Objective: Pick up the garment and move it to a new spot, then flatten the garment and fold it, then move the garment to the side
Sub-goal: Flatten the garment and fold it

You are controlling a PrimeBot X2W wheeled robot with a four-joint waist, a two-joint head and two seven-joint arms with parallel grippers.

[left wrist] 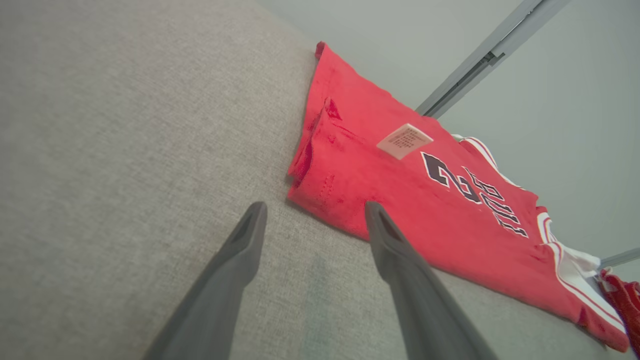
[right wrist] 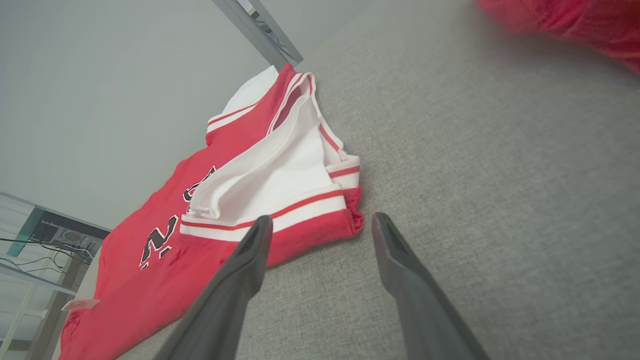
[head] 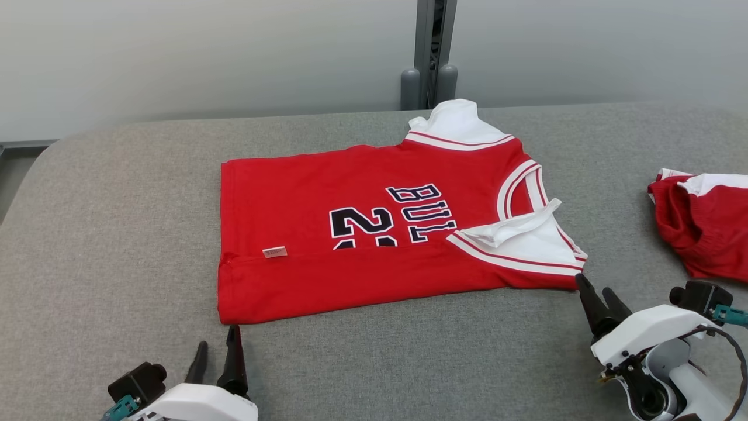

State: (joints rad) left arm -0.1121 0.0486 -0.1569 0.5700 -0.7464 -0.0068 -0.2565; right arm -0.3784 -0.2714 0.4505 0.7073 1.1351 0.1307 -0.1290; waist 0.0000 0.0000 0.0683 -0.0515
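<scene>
The red jersey (head: 327, 193) bears black, white-edged block letters (head: 425, 211) on its chest, reading "BUL" before the folded-over front edge cuts the word off; in the head view they lie sideways, tops toward 3 o'clock, running from 12 toward 6; at 9 o'clock of them stands a large "2" (head: 349, 225) in the same style; a second digit (head: 383, 233) beside it is half hidden by the fold and cannot be read; a small pale label (head: 274, 252) lies on the red cloth at 8 o'clock of the number; in the left wrist view the label (left wrist: 404, 141) shows lines of fine print too small to read.
</scene>
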